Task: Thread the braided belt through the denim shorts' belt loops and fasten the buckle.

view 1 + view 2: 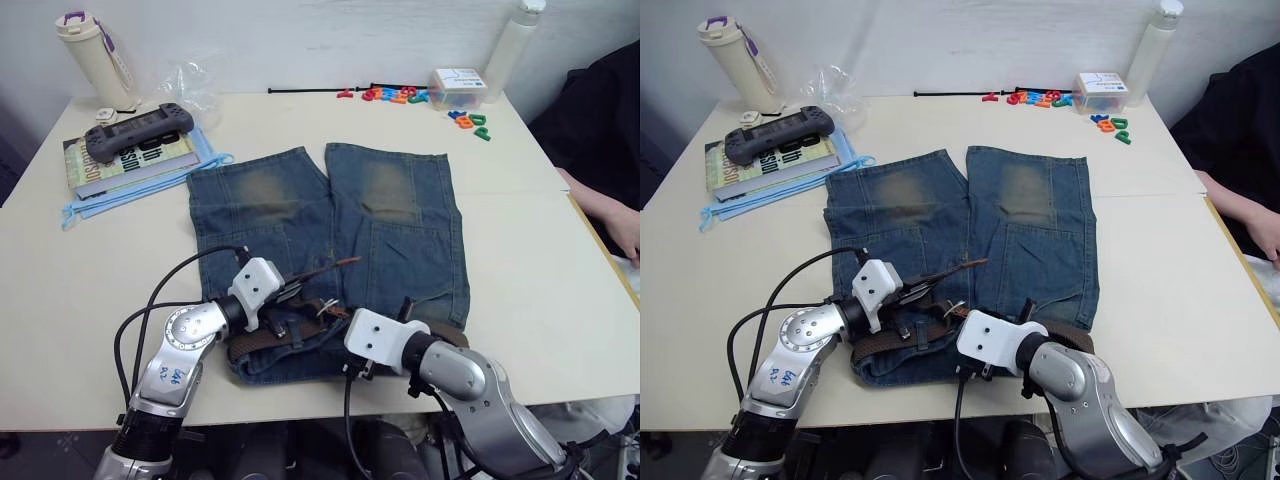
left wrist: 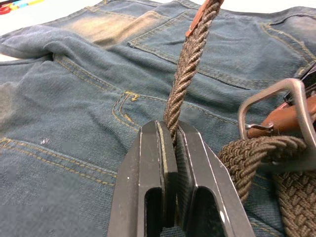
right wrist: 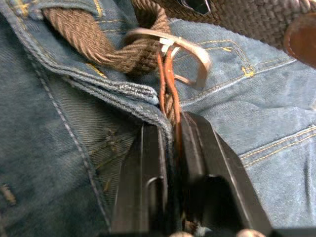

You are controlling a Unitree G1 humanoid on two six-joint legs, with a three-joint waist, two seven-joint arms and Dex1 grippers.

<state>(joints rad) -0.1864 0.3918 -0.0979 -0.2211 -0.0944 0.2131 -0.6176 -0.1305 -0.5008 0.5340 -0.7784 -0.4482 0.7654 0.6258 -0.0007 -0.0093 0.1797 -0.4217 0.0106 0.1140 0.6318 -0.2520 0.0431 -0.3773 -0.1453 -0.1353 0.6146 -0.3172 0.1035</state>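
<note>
Denim shorts [image 1: 330, 235] lie flat in the middle of the pale counter [image 1: 90, 270], legs toward the upper part of the head views and waistband at the lower centre. The cloth is soft blue twill, faded to yellowish tan on both legs, with raised mustard-coloured stitching along the pockets and seams.

Around the waistband runs the braided belt [image 1: 300, 342], a dark brown rope-like weave that flexes easily. It appears threaded through at least the belt loops I can make out, though the loops themselves are too hidden to count. Its free end, capped in reddish-brown leather, rises over the shorts' centre. So, as I judge it, threading is largely done and fastening is under way: the tip has gone through the frame.

The left tool [image 2: 174, 148] has its flat black fingers pressed together on the free strap just below the tip. The right tool [image 3: 173, 143] is closed on the thin tan leather tab at the buckle, pinching some waistband edge beside it.

Smallest is the buckle [image 2: 276, 106], a smooth silver-grey metal frame with rounded corners, beside the held strap.
</note>
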